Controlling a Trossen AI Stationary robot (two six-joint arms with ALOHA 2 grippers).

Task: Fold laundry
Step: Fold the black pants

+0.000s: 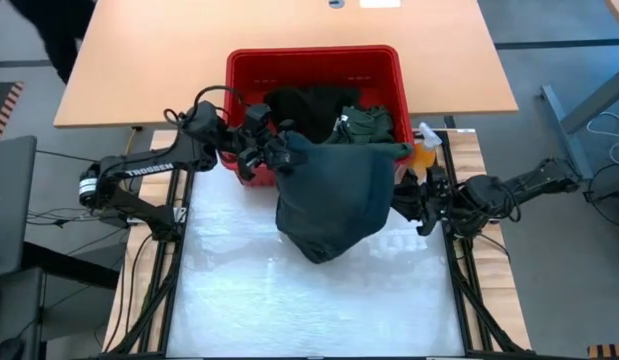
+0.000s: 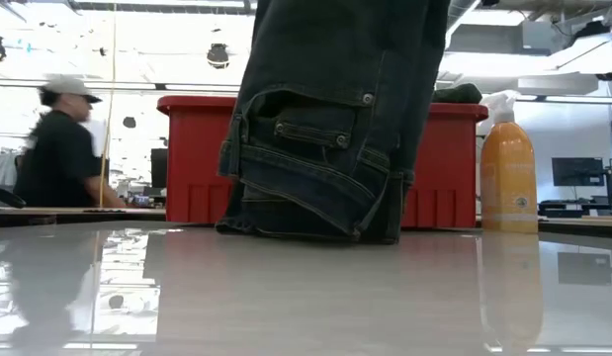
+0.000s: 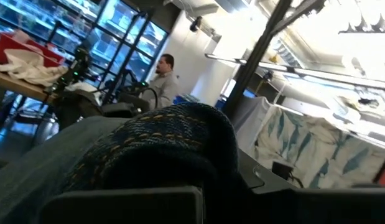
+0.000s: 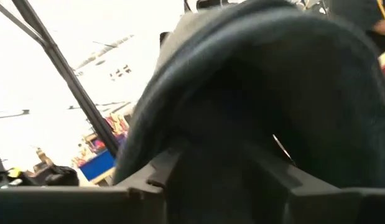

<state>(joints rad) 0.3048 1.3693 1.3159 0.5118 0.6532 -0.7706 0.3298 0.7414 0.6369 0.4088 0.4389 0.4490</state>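
A dark blue-teal pair of jeans (image 1: 334, 200) hangs between my two grippers in front of the red basket (image 1: 239, 70). In the low view the jeans (image 2: 325, 129) show a riveted front pocket, and their lower folds (image 2: 306, 229) hang just above the table. My left gripper (image 1: 276, 158) is at the garment's upper left corner, my right gripper (image 1: 401, 200) at its right edge, and both are shut on it. More dark garments (image 1: 309, 105) and a green one (image 1: 371, 125) lie in the basket. My left gripper holds a thick stitched edge of the jeans (image 3: 161, 124), with yellow seam thread showing, bunched over its fingers (image 3: 117, 205). The cloth hides the fingertips. The garment hangs below the hold. My right gripper has the jeans' right edge (image 4: 254, 93). Dark cloth is draped over and between its fingers (image 4: 161, 171) and hides the place of contact. Below the two holds the garment sags slack, its low end just above the table.
An orange spray bottle (image 1: 426, 150) stands at the basket's right corner, close to my right arm, and also shows in the low view (image 2: 508, 168). The white table surface (image 1: 289, 300) lies open on the near side. A person (image 2: 58, 148) is in the room behind.
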